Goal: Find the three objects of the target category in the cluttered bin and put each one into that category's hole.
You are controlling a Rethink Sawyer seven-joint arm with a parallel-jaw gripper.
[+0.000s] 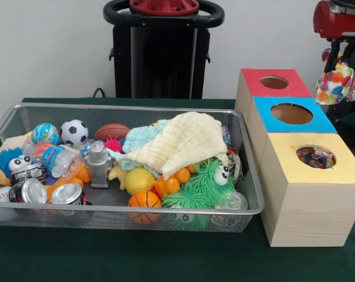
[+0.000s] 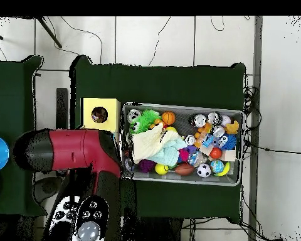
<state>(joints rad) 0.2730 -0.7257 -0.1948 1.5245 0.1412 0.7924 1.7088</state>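
A wire mesh bin (image 1: 130, 106) (image 2: 184, 105) holds a heap of small toys. In it lie a soccer ball (image 1: 74, 131) (image 2: 204, 170), a brown football (image 1: 111, 130), an orange basketball (image 1: 144, 201) (image 2: 168, 117), a globe ball (image 1: 45, 133), two tin cans (image 1: 66, 194), a water bottle (image 1: 57, 160), a silver robot figure (image 1: 98, 164) and a green fuzzy toy (image 1: 203, 185). A cream knitted cloth (image 1: 183, 141) (image 2: 150, 141) covers the middle of the heap. The red arm (image 1: 338, 17) (image 2: 71, 150) shows, high beside the bin; the black gripper is visible.
Three wooden boxes with round holes stand in a row beside the bin: red top (image 1: 274, 82), blue top (image 1: 291, 113), yellow top (image 1: 309, 200) (image 2: 101, 114). The yellow box's hole (image 1: 315, 156) shows small items inside. A flowery bundle (image 1: 337, 83) hangs under the arm.
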